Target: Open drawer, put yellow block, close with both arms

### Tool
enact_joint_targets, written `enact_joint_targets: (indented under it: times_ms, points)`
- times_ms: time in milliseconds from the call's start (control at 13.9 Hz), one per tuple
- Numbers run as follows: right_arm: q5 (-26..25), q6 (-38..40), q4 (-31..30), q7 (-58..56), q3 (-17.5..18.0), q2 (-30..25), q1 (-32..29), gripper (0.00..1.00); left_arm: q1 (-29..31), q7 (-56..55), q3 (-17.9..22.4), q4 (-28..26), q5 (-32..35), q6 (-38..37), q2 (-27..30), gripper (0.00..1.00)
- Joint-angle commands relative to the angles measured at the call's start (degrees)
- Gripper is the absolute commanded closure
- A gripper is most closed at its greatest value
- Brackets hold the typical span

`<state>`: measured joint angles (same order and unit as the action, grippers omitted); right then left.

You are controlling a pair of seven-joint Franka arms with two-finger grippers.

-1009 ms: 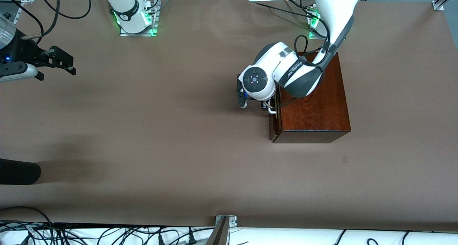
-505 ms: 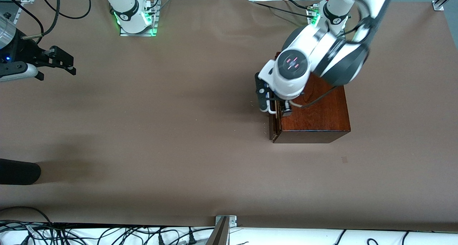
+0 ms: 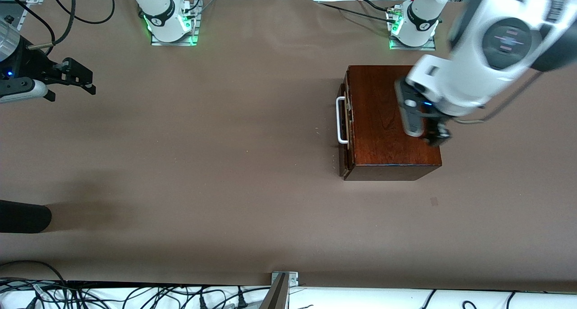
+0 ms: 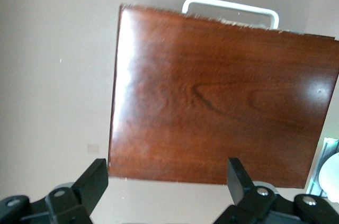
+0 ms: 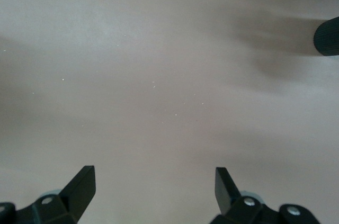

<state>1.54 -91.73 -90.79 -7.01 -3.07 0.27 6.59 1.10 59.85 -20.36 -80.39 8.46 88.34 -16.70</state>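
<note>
two end effectors, both with fingers spread wide and gripping nothing. left end effector [image 3: 428,135] up in the air over the glossy box [image 3: 383,115], above the top's edge toward the left arm's end of the tabletop [image 3: 225,173], well apart from the white handle [image 3: 339,119]; seen through its wrist view, open over the polished top with the handle at the box's edge. right end effector [image 3: 83,80] waiting over bare brown surface at the right arm's end, well apart from the box. drawer [image 3: 346,140] pushed in, dark front close against the box with only a thin seam showing. no yellow block anywhere in sight; probably shut inside the drawer, though impossible to confirm. judging by that, closing likely done and only the retreat left. to do it well: lift straight up first, away from the glossy top, without dragging a fingertip across it; swing clear without clipping the handle or nudging the box; check the seam along the front and, if proud, press it home squarely at the handle's middle with the box braced, never at one corner.
</note>
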Motion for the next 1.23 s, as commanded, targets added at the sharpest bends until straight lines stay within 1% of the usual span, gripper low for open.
enact_joint_targets:
  times_ms: [0,72,216,288,433,505,721,937,1009,1154]
  points:
    - [-0.13,0.68,0.61,0.51,0.17,-0.27,-0.09,0.00,0.66,-2.35,3.90,0.50,-2.22,-1.59,2.01,0.00]
    - [-0.13,0.68,0.61,0.51,0.17,-0.27,-0.09,0.00,0.57,-5.94,5.76,-1.42,-3.01,-1.59,3.59,0.00]
    - [-0.13,0.59,0.61,0.51,0.17,-0.27,-0.09,0.00,0.66,-18.57,8.84,-5.55,-3.72,-1.15,8.33,0.00]
    - [-0.13,0.59,0.61,0.51,0.17,-0.27,-0.09,0.00,0.57,-25.42,8.94,-7.48,-3.80,-0.98,10.70,0.00]
    - [-0.13,0.59,0.61,0.51,0.17,-0.27,-0.09,0.00,0.49,-37.39,9.03,-8.64,-3.72,-0.45,13.17,0.00]
    - [-0.04,0.59,0.61,0.51,0.17,-0.27,-0.09,0.00,0.49,-41.53,9.46,-9.95,-3.72,0.16,14.84,0.00]
    - [-0.04,0.59,0.61,0.51,0.17,-0.27,-0.09,0.00,0.31,-47.89,13.49,-15.75,-3.89,7.79,21.08,0.00]
    - [-0.04,0.68,0.61,0.51,0.17,-0.27,-0.09,0.00,0.22,-56.48,17.89,-15.50,-10.55,8.69,21.45,0.00]
    - [-0.04,0.68,0.61,0.51,0.17,-0.27,-0.09,0.00,0.22,-59.73,18.51,-15.33,-11.27,8.61,21.45,0.00]
    - [-0.04,0.68,0.61,0.51,0.17,-0.27,-0.09,0.00,-0.56,-60.03,18.52,-15.32,-10.32,8.34,21.10,0.00]
